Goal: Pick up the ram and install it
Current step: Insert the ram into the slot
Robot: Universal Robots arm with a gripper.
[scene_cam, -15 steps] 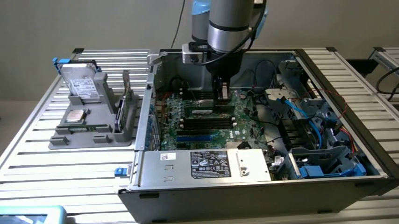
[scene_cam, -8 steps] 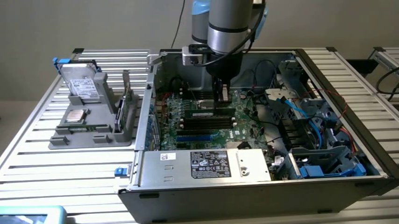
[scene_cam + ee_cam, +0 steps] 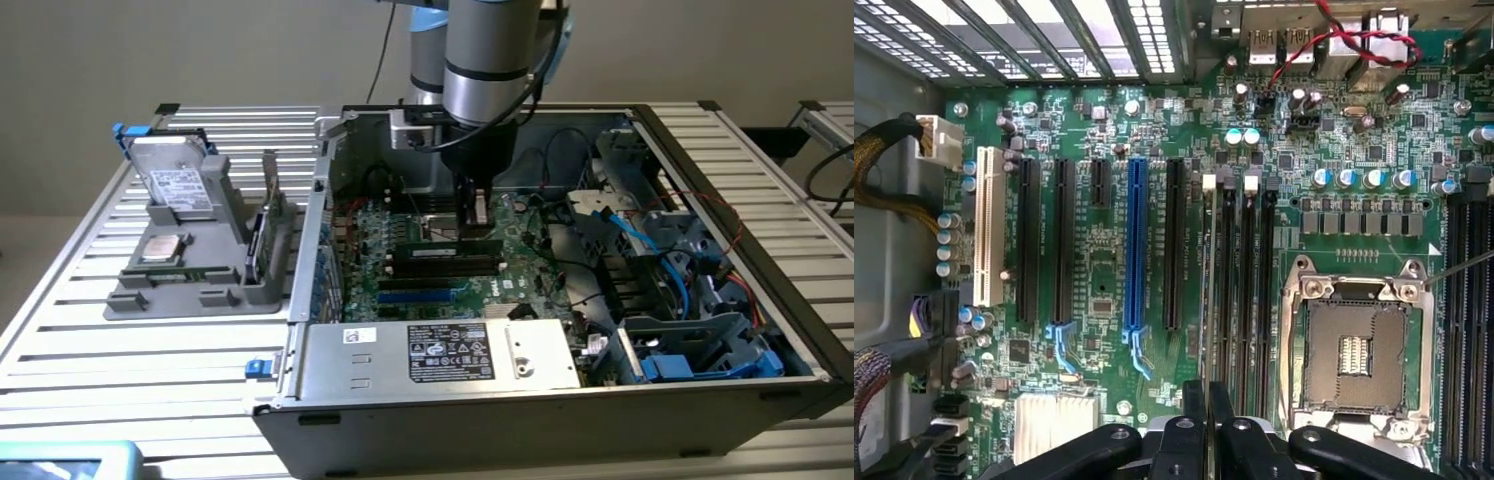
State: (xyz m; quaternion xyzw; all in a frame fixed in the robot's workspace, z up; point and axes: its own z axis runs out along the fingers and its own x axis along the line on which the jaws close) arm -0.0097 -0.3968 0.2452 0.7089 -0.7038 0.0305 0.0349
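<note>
At the exterior view's left, a grey tray (image 3: pixel 200 298) sits on the slatted tabletop (image 3: pixel 80 330). It carries a hard drive (image 3: pixel 176 185), a small silver chip (image 3: pixel 163 247) and a green card (image 3: pixel 271 235) standing on edge.

Next comes the open computer case (image 3: pixel 534 420), lying on its side with the motherboard (image 3: pixel 350 285) facing up. The arm reaches down into it, and the hand (image 3: pixel 470 228) hangs over the bank of black memory slots (image 3: pixel 441 265). Its fingers (image 3: pixel 1192 420) are drawn almost together, clenched on the top edge of the ram (image 3: pixel 447 245).

The ram stands on its long edge, its length running from the exterior view's left to right, parallel to the slots and in line with the one nearest the case's labelled front. In the wrist view it shows as a thin pale line (image 3: pixel 1211 290) leading out from between the fingers, between the long expansion slots (image 3: pixel 1137 245) and the open processor socket (image 3: pixel 1354 355). Whether it is pressed fully home cannot be told.

Farther to the exterior view's right, blue cables (image 3: pixel 638 235) cross the drive bays.
</note>
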